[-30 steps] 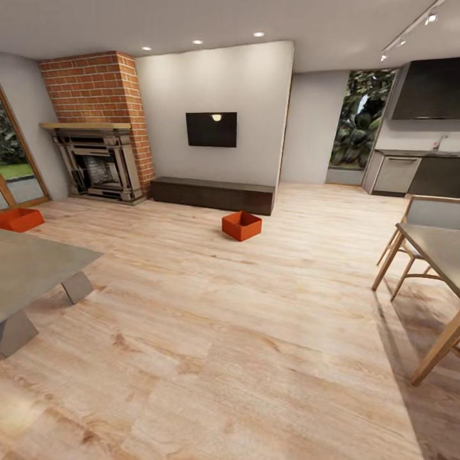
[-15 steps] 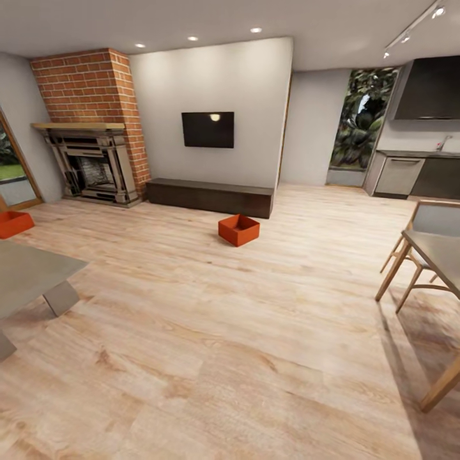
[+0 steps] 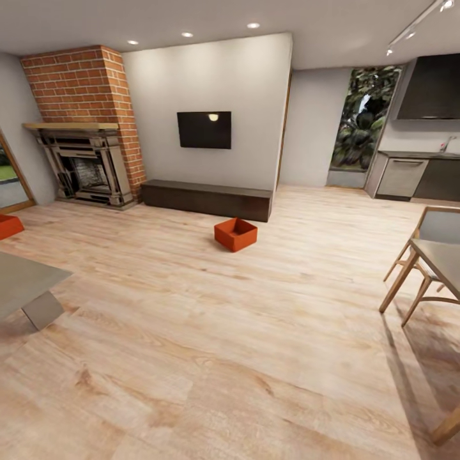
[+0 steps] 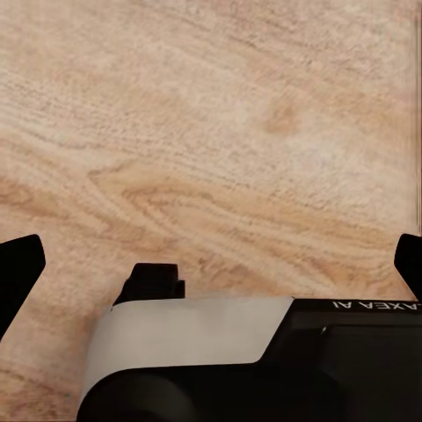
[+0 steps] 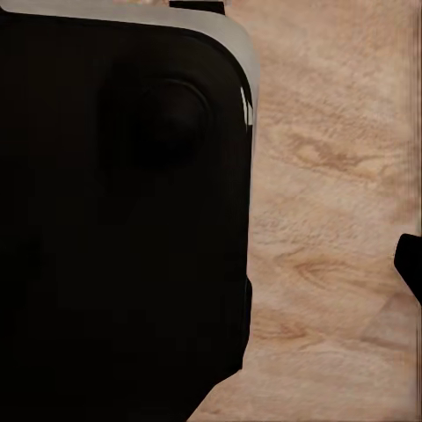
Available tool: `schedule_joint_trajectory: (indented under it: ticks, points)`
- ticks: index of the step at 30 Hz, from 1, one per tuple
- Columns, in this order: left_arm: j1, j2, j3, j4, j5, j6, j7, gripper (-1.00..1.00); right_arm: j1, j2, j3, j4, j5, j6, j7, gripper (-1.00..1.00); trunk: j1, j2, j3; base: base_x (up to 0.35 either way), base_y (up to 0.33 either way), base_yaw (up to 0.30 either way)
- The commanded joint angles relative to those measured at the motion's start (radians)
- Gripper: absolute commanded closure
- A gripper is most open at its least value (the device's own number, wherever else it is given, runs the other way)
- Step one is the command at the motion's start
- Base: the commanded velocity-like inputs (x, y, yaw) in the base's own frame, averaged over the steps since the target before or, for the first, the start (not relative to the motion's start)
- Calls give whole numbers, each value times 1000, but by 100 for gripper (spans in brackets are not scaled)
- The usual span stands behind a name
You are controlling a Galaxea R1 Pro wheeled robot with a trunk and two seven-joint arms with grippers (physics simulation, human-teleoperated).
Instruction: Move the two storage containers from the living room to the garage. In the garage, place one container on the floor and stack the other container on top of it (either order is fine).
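In the head view I look across the living room's light wood plank floor. One orange-red open-topped storage container sits on the planks just in front of the long dark cabinet. The other storage container is cut off by the picture's left edge, near the glass door. In the left wrist view my left gripper hangs open over bare planks, its dark fingertips far apart. One dark fingertip of the right gripper stands far out to the side; a black robot part hides the other.
A brick fireplace and a wall TV stand on the far side. A grey table juts in at near left. A wooden table with chairs stands at right. Kitchen units are at back right. Open floor lies between.
The whole head picture has shifted left and drawn a little closer, so the camera has moved. The left container and grey table slid toward the left edge. Neither container itself has moved.
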Motion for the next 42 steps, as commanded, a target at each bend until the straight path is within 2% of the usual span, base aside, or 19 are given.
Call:
schedule_joint_trajectory:
  ticks: [1, 42]
  points:
    - [-1, -1, 8, 1, -10, -4, 3, -100, 0, 0, 2, 0, -1, 0, -1, -100, 1, 0, -1, 333, -129, 0]
    - [-1, -1, 8, 1, -10, -7, 2, -100, 0, 0, 2, 0, -2, 0, -1, -100, 1, 0, -1, 333, -129, 0]
